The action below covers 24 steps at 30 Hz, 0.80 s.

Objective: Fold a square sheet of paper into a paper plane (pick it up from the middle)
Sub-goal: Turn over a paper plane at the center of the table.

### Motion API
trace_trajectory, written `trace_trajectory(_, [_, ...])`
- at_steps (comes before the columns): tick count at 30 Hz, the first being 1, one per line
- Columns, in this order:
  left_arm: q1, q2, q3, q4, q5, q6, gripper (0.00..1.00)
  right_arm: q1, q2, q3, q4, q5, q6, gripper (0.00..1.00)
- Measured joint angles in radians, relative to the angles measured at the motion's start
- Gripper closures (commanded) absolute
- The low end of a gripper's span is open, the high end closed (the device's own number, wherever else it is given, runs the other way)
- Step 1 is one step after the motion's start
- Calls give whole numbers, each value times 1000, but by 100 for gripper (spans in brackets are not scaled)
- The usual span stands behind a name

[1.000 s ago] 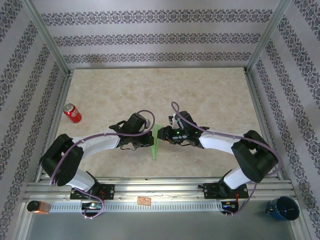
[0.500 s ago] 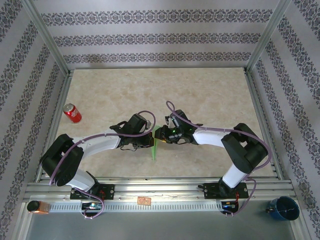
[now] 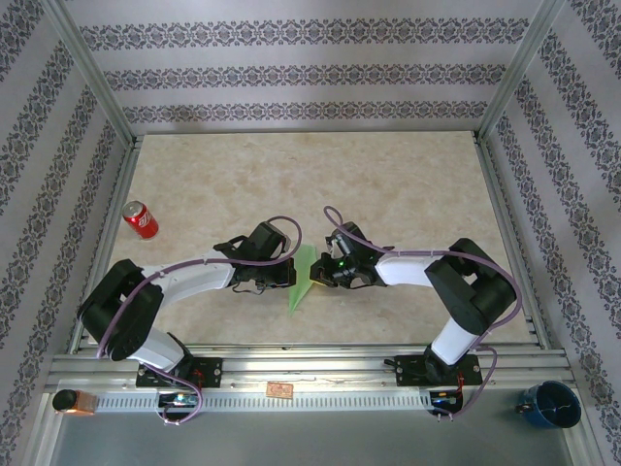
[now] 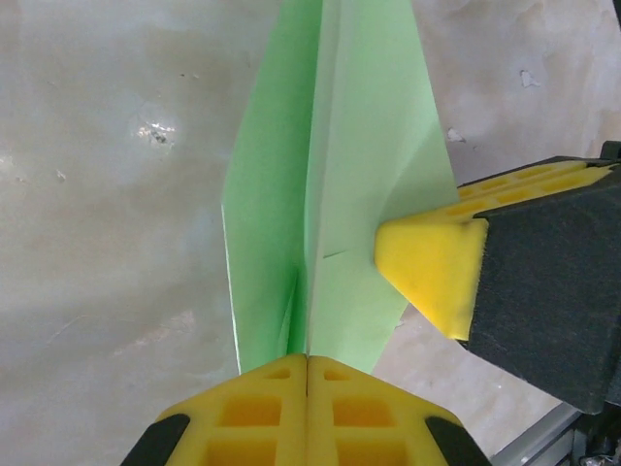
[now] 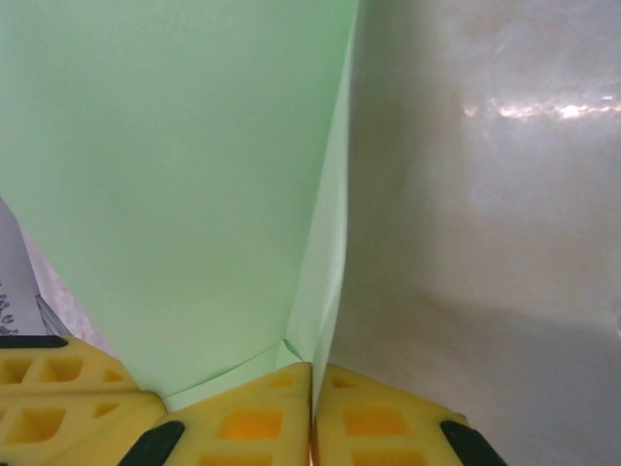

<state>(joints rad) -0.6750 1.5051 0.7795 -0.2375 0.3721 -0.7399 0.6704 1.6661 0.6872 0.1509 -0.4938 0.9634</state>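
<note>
The paper plane (image 3: 302,281) stands on edge over the near middle of the table (image 3: 388,184), between the two arms. The left gripper (image 4: 308,361) has its yellow fingers clamped together on the plane's centre fold. The right gripper (image 5: 311,372) pinches the plane's edge from the right, fingers together.

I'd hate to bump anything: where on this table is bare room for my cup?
Bare: the far half of the table, up to the back wall, and the right side beyond the right arm. Crowded: the near middle, where the left tool and right tool meet at the paper plane. A red can sits far left.
</note>
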Motion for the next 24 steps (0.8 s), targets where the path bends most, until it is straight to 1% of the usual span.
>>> trace_trajectory(4, [0,10,0,0,1,3,85,0,0,-4,18,-3,0,96])
trace_trajectory(8, [0,10,0,0,4,8,76,0,0,-4,27,-4,1,97])
trace_trajectory(11, [0,8,0,0,5,13,74,0,0,-4,27,-4,2,97])
trace_trajectory(15, [0,-5,0,0,5,19,68,0,0,-4,27,-4,3,97])
trace_trajectory(24, [0,-72,0,6,0,26,63,0,0,-4,26,-4,3,97])
